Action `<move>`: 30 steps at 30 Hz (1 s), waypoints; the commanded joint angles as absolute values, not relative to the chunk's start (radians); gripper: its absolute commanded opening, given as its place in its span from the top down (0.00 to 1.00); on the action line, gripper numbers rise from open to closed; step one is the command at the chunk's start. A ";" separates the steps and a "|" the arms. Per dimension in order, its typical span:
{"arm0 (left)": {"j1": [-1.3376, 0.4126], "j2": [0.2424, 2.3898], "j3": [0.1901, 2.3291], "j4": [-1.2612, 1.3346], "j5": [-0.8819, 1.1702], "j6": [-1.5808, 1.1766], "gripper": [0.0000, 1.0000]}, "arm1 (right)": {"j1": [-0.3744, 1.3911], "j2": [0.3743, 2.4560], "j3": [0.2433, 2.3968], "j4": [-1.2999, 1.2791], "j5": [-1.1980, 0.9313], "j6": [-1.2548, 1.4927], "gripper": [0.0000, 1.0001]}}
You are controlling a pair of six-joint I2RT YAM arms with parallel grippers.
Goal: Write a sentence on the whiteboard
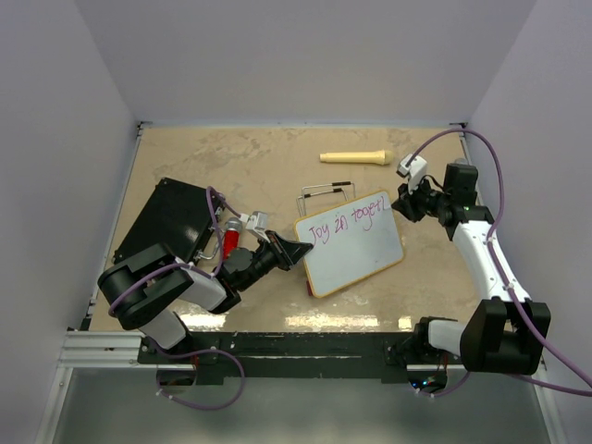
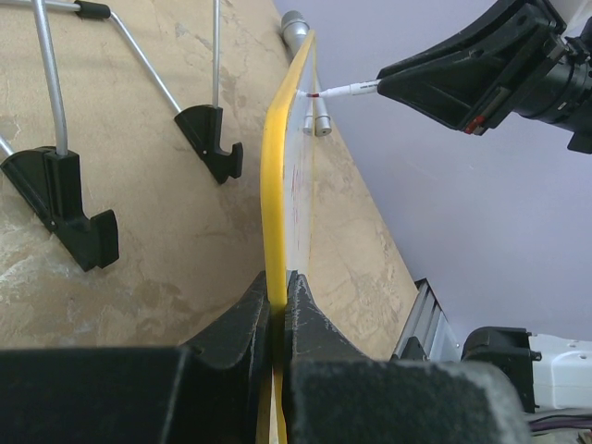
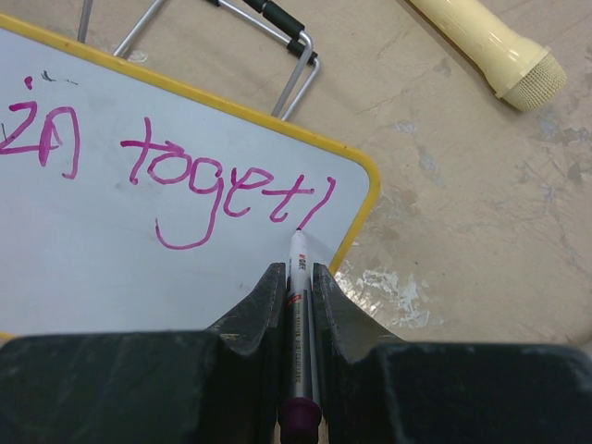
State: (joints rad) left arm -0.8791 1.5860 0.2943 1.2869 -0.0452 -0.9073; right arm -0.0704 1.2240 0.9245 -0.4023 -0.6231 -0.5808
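While left jaws clamp whiteboard (image 1: 356,259) | right jaws grip marker (image 3: 298,266) | microphone (image 1: 354,157), wire stand (image 1: 326,191) behind

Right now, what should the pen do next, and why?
Probably draw the hump of the "h". The pen tip rests at the foot of a lone stroke after "toget", and the board has only a sliver left before its rim.
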 commanded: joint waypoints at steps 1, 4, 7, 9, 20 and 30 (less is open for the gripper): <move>-0.882 1.589 0.284 1.290 -0.011 -0.810 1.00 | -0.066 1.212 0.923 -0.408 -0.649 -0.574 1.00; -0.884 1.595 0.285 1.296 -0.008 -0.811 1.00 | -0.066 1.206 0.926 -0.362 -0.644 -0.539 1.00; -0.884 1.592 0.284 1.295 -0.009 -0.811 1.00 | -0.066 1.215 0.931 -0.330 -0.637 -0.515 1.00; -0.884 1.591 0.282 1.292 -0.009 -0.810 1.00 | -0.066 1.220 0.933 -0.307 -0.627 -0.502 1.00; -0.884 1.595 0.281 1.299 -0.009 -0.813 1.00 | -0.066 1.226 0.927 -0.250 -0.557 -0.456 1.00; -0.882 1.591 0.275 1.302 -0.012 -0.815 1.00 | -0.066 1.246 0.930 -0.313 -0.566 -0.500 1.00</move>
